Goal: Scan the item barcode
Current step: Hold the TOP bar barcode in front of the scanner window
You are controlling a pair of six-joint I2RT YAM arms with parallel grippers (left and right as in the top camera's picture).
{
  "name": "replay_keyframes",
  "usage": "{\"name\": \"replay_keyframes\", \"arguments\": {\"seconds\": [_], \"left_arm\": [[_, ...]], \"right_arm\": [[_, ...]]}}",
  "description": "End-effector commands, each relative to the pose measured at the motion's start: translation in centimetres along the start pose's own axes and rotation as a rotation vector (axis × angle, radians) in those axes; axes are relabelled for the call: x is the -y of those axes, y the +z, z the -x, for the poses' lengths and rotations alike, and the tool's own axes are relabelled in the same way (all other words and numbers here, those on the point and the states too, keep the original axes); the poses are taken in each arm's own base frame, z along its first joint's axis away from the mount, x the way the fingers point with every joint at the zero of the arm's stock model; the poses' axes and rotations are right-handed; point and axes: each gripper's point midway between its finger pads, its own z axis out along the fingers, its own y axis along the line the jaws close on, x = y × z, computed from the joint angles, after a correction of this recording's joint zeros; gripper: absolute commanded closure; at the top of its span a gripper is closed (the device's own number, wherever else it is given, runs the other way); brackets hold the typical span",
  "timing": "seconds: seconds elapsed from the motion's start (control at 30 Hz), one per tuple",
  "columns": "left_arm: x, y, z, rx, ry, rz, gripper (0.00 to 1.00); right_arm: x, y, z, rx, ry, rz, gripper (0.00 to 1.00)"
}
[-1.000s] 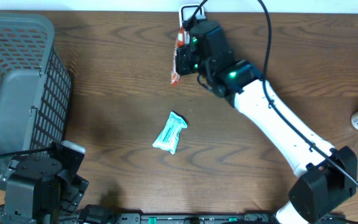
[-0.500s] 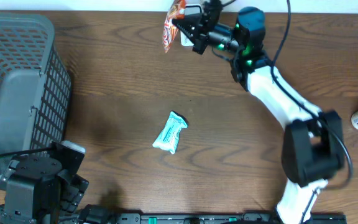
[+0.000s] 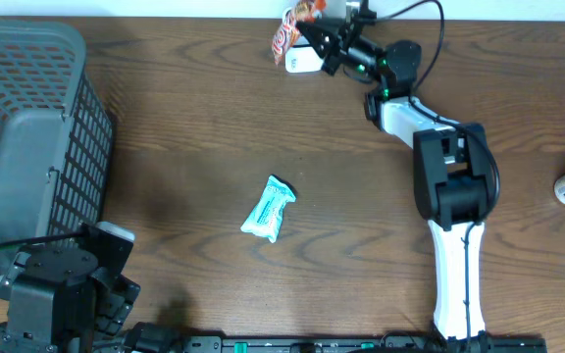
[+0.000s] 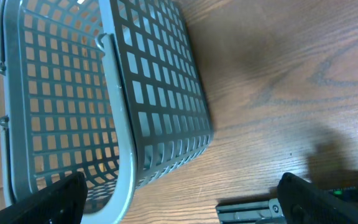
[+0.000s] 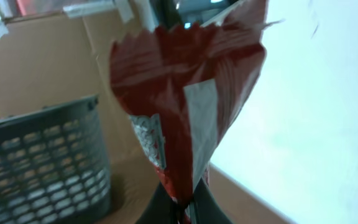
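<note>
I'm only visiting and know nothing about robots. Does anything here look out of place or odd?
Nothing looks spilled or broken. The one odd sight is the red snack packet: the right gripper pinches it by one end, so it bunches there and fans out above. A teal packet lies alone at a slant.

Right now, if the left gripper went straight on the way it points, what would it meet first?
Probably the bare table just beside the grey basket; the left gripper is open and empty. Depth is unclear, so it might clip the basket's corner instead.
</note>
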Motion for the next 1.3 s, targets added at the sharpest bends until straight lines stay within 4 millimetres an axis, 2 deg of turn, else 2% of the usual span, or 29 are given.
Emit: {"name": "replay_keyframes", "arguments": {"seconds": [0.0, 0.1, 0.2, 0.33, 0.7, 0.97, 1.17, 1.27], "left_arm": [[-0.1, -0.1, 0.0, 0.003, -0.015, 0.003, 0.02], [-0.1, -0.1, 0.0, 0.004, -0.016, 0.003, 0.02], [-0.1, -0.1, 0.0, 0.003, -0.015, 0.003, 0.02], [-0.1, -0.1, 0.0, 0.003, -0.016, 0.003, 0.02], [-0.1, -0.1, 0.0, 0.004, -0.016, 0.003, 0.02], [-0.1, -0.1, 0.0, 0.003, -0.015, 0.003, 0.02], [-0.1, -0.1, 0.0, 0.003, -0.015, 0.003, 0.02], [-0.1, -0.1, 0.0, 0.004, -0.015, 0.003, 0.02]], "right_arm": [[3.3, 0.8, 1.7, 0.073, -0.020, -0.069, 0.99], [6.1, 1.2, 0.5, 0.072, 0.010, -0.131, 0.99], [7.7, 1.2, -0.4, 0.085, 0.006, -0.147, 0.99], [9.5, 0.4, -1.3, 0.103, 0.015, -0.198, 0.99], [12.5, -1.7, -4.0, 0.014, -0.019, -0.285, 0.99], [13.4, -2.0, -6.0, -0.061, -0.021, -0.320, 0.99], [14.5, -2.9, -9.1, -0.186, -0.043, -0.359, 0.99], [15.1, -3.6, -9.3, -0.203, -0.043, -0.375, 0.99]]}}
